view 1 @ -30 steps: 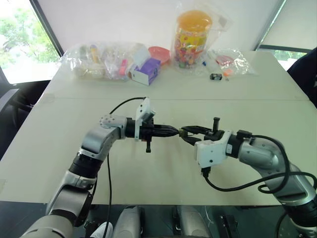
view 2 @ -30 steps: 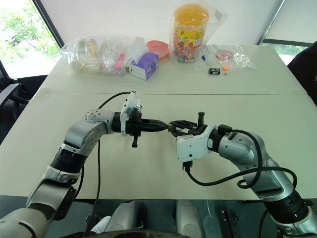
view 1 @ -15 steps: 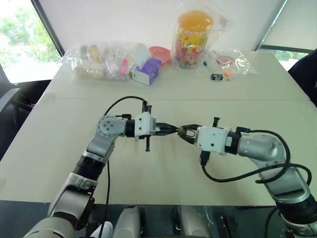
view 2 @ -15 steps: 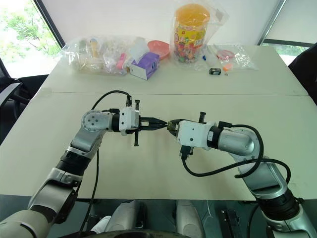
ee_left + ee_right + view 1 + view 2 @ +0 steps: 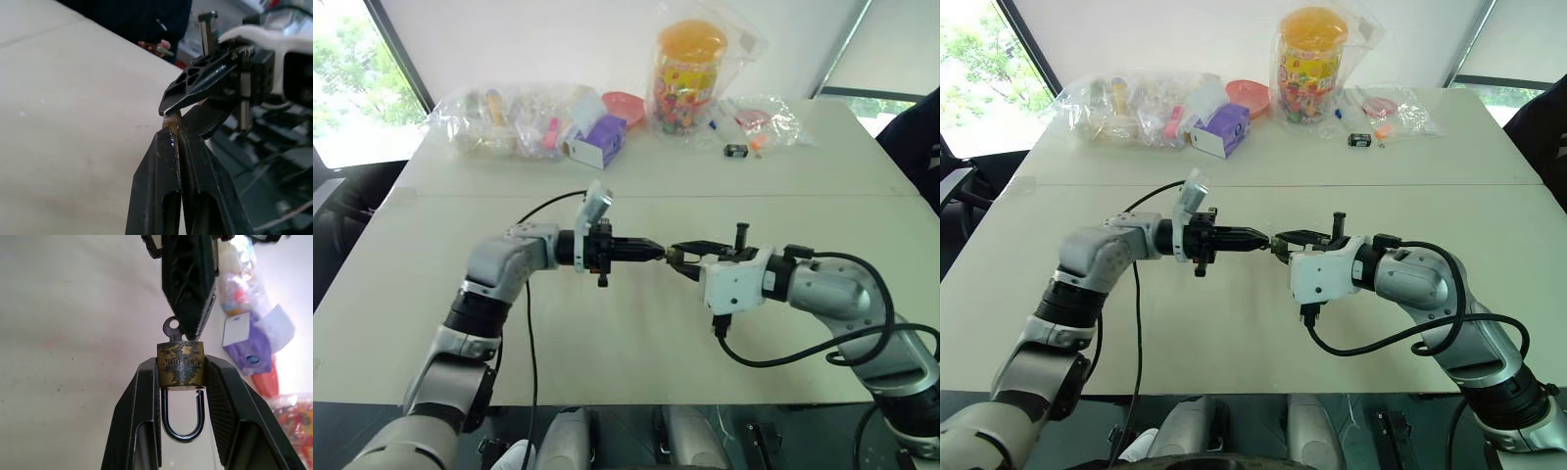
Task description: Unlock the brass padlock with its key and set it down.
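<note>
Left claw (image 5: 1258,238) rolled since before, cream table (image 5: 1234,333), bright windows (image 5: 979,59)

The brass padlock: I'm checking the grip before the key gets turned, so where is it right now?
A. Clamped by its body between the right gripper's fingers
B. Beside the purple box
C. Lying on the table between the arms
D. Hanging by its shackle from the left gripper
A: the right wrist view shows the brass padlock squeezed between the right gripper fingers, with the key sticking out of it.
</note>
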Controlling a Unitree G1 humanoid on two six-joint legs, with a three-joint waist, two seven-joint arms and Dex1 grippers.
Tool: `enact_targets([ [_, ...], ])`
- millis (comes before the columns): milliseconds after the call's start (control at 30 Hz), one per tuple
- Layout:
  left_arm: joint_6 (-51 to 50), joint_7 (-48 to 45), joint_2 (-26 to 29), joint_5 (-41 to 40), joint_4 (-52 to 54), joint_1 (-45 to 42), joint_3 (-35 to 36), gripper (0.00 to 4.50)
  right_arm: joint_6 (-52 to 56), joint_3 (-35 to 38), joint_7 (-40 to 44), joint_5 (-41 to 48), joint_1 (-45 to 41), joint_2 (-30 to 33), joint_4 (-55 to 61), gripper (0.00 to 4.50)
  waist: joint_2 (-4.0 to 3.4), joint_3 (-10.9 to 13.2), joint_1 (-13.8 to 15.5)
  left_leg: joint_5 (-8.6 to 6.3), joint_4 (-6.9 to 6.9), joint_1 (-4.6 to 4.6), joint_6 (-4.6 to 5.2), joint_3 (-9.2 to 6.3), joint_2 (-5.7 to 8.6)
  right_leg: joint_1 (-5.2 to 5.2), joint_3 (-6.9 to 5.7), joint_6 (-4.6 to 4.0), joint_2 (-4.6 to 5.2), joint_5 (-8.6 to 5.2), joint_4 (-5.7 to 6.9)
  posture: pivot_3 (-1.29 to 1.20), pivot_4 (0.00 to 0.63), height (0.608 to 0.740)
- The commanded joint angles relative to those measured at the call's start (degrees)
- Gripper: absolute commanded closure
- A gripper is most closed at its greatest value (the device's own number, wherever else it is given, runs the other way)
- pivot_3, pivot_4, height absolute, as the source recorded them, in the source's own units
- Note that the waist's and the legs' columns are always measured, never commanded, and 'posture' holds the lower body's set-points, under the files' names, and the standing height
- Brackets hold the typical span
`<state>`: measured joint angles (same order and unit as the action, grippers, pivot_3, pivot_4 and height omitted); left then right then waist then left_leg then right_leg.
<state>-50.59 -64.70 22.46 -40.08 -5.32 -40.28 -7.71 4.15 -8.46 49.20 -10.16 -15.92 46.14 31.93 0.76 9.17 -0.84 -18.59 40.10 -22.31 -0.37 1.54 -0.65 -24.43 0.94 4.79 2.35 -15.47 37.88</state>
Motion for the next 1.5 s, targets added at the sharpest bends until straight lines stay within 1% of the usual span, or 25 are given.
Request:
enact_targets([
  [33, -4.24, -0.11, 0.50, -2.80, 2.88, -0.54, 0.93, 3.10, -4.41, 0.56, -0.83, -2.29, 0.17, 1.44, -0.92, 3.82, 0.00, 0.00, 0.16, 0.00, 0.01, 0.00, 0.00, 0.01, 0.01, 0.00, 0.00, 0.00, 0.02, 0.00, 0.00, 0.00, 0.150, 0.735],
  [67, -3.75, 0.12, 0.58, -2.07, 3.31, -0.20, 0.50, 2.71, -4.76, 0.64, -0.72, -2.38, 0.42, 1.48, -1.08, 3.82, 0.00, 0.00, 0.28, 0.00, 0.01, 0.00, -0.01, 0.01, 0.03, 0.00, 0.01, 0.00, 0.05, 0.00, 0.00, 0.00, 0.150, 0.735],
  [100, -3.83, 1.17, 0.25, -1.48, 3.29, -0.01, 0.36, 2.17, -4.88, 0.79, -0.73, -2.28, 0.58, 1.32, -1.18, 3.82, 0.00, 0.00, 0.33, 0.01, 0.01, -0.01, -0.01, 0.01, 0.04, 0.00, 0.01, 0.00, 0.07, 0.00, 0.00, 0.00, 0.150, 0.735],
  [167, -3.36, 1.82, -0.03, -0.59, 3.64, 0.56, -0.29, 1.22, -4.90, 1.08, -0.74, -2.08, 0.81, 1.08, -1.16, 3.82, 0.00, 0.00, 0.35, 0.01, 0.01, -0.01, -0.01, 0.01, 0.05, 0.01, 0.02, 0.00, 0.09, 0.00, 0.00, 0.00, 0.150, 0.735],
  [233, -1.34, 2.40, -0.08, 1.52, 4.02, 1.17, -1.62, 0.19, -4.90, 1.21, -0.70, -2.04, 1.00, 1.06, -0.99, 3.82, 0.00, 0.00, 0.28, 0.01, 0.01, -0.01, -0.02, 0.01, 0.05, 0.01, 0.06, -0.01, 0.10, 0.00, 0.00, 0.00, 0.150, 0.735],
  [267, -0.49, 2.70, -0.37, 2.32, 3.80, 1.35, -2.01, 0.04, -4.88, 1.23, -0.67, -2.02, 1.03, 1.05, -0.93, 3.82, 0.00, 0.00, 0.27, 0.01, 0.01, -0.01, -0.02, 0.01, 0.05, 0.01, 0.06, -0.01, 0.10, 0.00, 0.00, 0.00, 0.150, 0.735],
  [500, 4.34, 5.10, -3.63, 6.82, 0.94, 1.88, -3.92, 0.04, -5.11, 0.91, -0.45, -2.42, 0.74, 1.09, -0.45, 3.82, 0.00, 0.00, 0.32, 0.02, 0.01, 0.00, -0.03, 0.02, 0.05, 0.01, 0.07, -0.01, 0.09, 0.00, 0.00, 0.00, 0.150, 0.735],
  [667, 4.26, 6.86, -6.17, 6.43, -1.33, 0.69, -2.11, 0.04, -4.67, 0.66, -0.37, -2.77, 0.89, 0.88, 0.16, 3.82, 0.00, 0.00, 0.28, 0.02, 0.01, -0.01, -0.03, 0.02, 0.06, 0.01, 0.07, -0.01, 0.10, 0.00, 0.00, 0.00, 0.150, 0.735],
  [800, 4.15, 7.22, -7.19, 6.35, -2.66, -0.04, -1.32, 0.04, -4.46, 0.54, -0.25, -3.00, 1.11, 0.80, 0.43, 3.82, 0.00, 0.00, 0.28, 0.02, 0.01, -0.01, -0.03, 0.02, 0.06, 0.01, 0.07, -0.01, 0.09, 0.00, 0.00, 0.00, 0.150, 0.735],
  [833, 4.27, 7.18, -7.29, 6.52, -2.85, -0.10, -1.34, 0.54, -4.41, 0.52, -0.20, -3.03, 1.14, 0.80, 0.47, 3.82, 0.00, 0.00, 0.27, 0.02, 0.01, -0.01, -0.03, 0.02, 0.06, 0.01, 0.07, -0.01, 0.09, 0.00, 0.00, 0.00, 0.150, 0.735],
  [867, 4.34, 7.12, -7.34, 6.62, -2.95, -0.11, -1.39, 0.85, -4.36, 0.51, -0.15, -3.05, 1.16, 0.80, 0.50, 3.82, 0.00, 0.00, 0.27, 0.02, 0.01, -0.01, -0.03, 0.02, 0.06, 0.01, 0.07, -0.01, 0.09, 0.00, 0.00, 0.00, 0.150, 0.735],
  [967, 4.60, 6.52, -7.23, 6.97, -2.73, 0.23, -1.88, 2.38, -4.17, 0.50, -0.02, -3.11, 1.18, 0.77, 0.60, 3.82, 0.00, 0.00, 0.31, 0.02, 0.01, 0.00, -0.03, 0.02, 0.06, 0.01, 0.07, -0.01, 0.09, 0.00, 0.00, 0.00, 0.150, 0.735],
  [1000, 4.73, 6.12, -7.11, 7.17, -2.54, 0.41, -2.18, 2.97, -4.08, 0.50, 0.03, -3.15, 1.18, 0.77, 0.66, 3.82, 0.00, 0.00, 0.31, 0.02, 0.01, -0.01, -0.03, 0.02, 0.06, 0.01, 0.07, -0.01, 0.09, 0.00, 0.00, 0.00, 0.150, 0.735],
  [1033, 4.60, 5.73, -6.97, 7.22, -2.23, 0.65, -2.49, 3.36, -4.00, 0.51, 0.06, -3.20, 1.16, 0.76, 0.72, 3.82, 0.00, 0.00, 0.30, 0.02, 0.01, -0.01, -0.03, 0.02, 0.06, 0.01, 0.07, -0.01, 0.09, 0.00, 0.00, 0.00, 0.150, 0.735],
  [1100, 4.29, 5.17, -6.77, 7.29, -1.80, 0.97, -2.89, 4.38, -3.91, 0.56, 0.14, -3.30, 1.10, 0.73, 0.81, 3.82, 0.00, 0.00, 0.27, 0.02, 0.01, -0.01, -0.03, 0.02, 0.06, 0.01, 0.07, -0.01, 0.09, 0.00, 0.00, 0.00, 0.150, 0.735],
  [1133, 4.16, 4.91, -6.66, 7.31, -1.58, 1.12, -3.11, 4.45, -3.89, 0.59, 0.19, -3.33, 1.07, 0.74, 0.85, 3.82, 0.00, 0.00, 0.28, 0.02, 0.01, 0.00, -0.03, 0.02, 0.06, 0.01, 0.07, -0.01, 0.09, 0.00, 0.00, 0.00, 0.150, 0.735],
  [1433, 3.98, 4.95, -6.61, 7.62, -1.16, 1.56, -3.56, 4.45, -2.07, 0.53, 2.14, -2.61, 0.52, 1.06, 1.46, 3.82, 0.00, 0.00, 0.31, 0.02, 0.01, -0.01, -0.03, 0.02, 0.06, 0.01, 0.07, -0.01, 0.09, 0.00, 0.00, 0.00, 0.150, 0.735],
  [1500, 4.39, 4.54, -6.31, 7.76, -1.82, 1.20, -3.42, 4.50, -0.42, 0.67, 2.86, -1.46, 0.86, 0.73, 2.03, 2.78, 0.00, 0.00, 0.29, 0.02, 0.01, -0.01, -0.03, 0.02, 0.06, 0.01, 0.07, -0.01, 0.09, 0.00, 0.00, 0.00, 0.150, 0.735],
])
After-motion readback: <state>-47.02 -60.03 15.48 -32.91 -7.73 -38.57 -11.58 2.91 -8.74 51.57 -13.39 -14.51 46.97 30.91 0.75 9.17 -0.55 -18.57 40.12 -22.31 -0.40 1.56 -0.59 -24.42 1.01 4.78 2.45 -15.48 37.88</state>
